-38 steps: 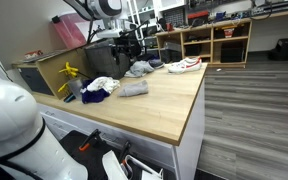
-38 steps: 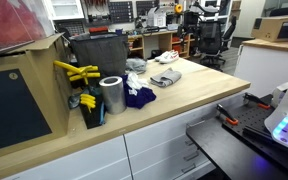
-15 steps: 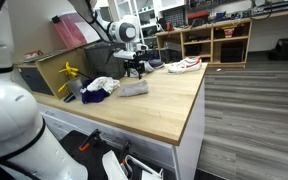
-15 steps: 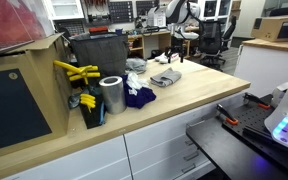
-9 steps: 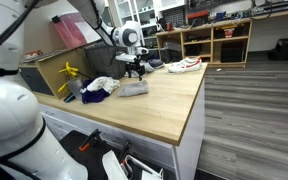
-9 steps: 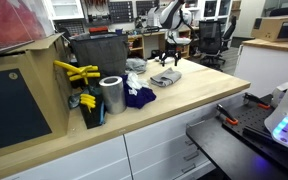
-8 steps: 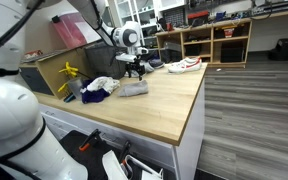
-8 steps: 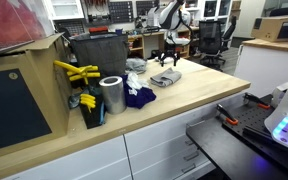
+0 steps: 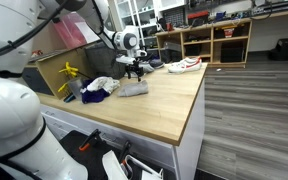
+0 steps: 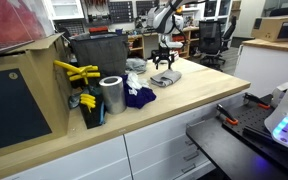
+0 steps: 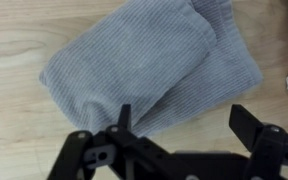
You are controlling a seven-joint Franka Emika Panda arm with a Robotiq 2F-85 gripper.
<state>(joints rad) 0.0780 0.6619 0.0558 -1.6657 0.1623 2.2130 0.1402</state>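
Observation:
My gripper hangs open just above a folded grey ribbed cloth on the wooden table; both also show in an exterior view, the gripper over the cloth. In the wrist view the cloth fills the upper middle. My gripper has its two black fingers apart, the left fingertip over the cloth's near edge, the right one over bare wood. Nothing is between the jaws.
A white and a blue cloth lie beside the grey one. A white shoe lies further along the table. A metal can, yellow tools and a dark bin stand at one end. The table edge is near.
The arm has swung in over the table and come down, so the open gripper now hangs just above the grey cloth. The cloths have not moved.

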